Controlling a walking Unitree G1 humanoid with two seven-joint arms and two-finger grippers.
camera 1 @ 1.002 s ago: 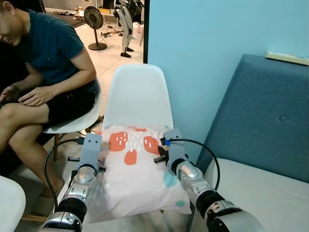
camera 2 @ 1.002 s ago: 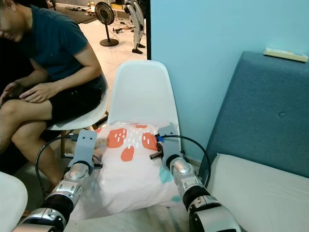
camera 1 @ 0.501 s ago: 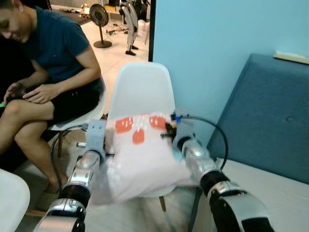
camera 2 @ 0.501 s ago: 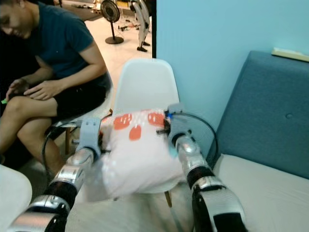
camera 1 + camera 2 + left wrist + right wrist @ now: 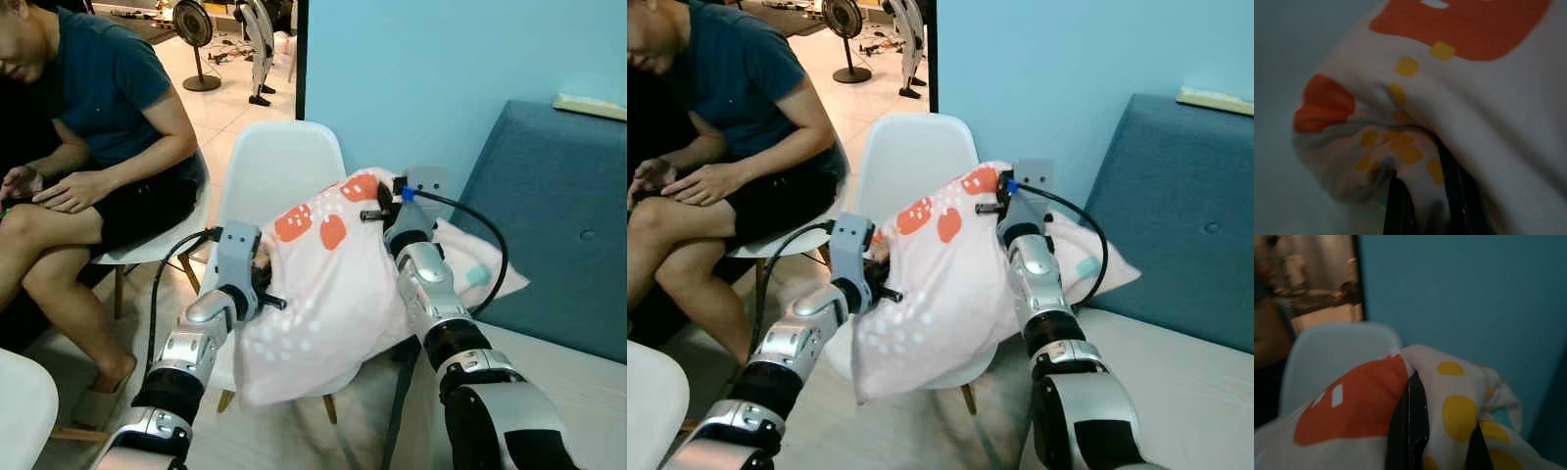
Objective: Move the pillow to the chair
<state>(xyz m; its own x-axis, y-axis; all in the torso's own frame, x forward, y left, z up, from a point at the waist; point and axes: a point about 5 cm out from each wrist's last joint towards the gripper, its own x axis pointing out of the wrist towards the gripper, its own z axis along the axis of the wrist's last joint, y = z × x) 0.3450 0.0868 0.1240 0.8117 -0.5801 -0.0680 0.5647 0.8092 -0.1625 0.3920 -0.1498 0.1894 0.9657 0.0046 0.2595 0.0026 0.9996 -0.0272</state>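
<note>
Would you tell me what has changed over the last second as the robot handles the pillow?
Both grippers have lifted the pillow and tilted it: the right gripper now holds its end high near the chair back, the left gripper lower. Each stays shut on the pillow. The seated person has hardly moved.

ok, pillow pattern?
Pale pink pillow with orange-red blotches, small white dashes and yellow spots; clearest in the wrist views.

1. The white chair (image 5: 279,166) has its backrest bare; the pillow (image 5: 328,284) hangs over its seat, so the seat is hidden.
2. A seated person (image 5: 93,127) crowds the chair's left flank.
3. The blue wall (image 5: 421,78) and sofa back (image 5: 558,215) close off the right.
</note>
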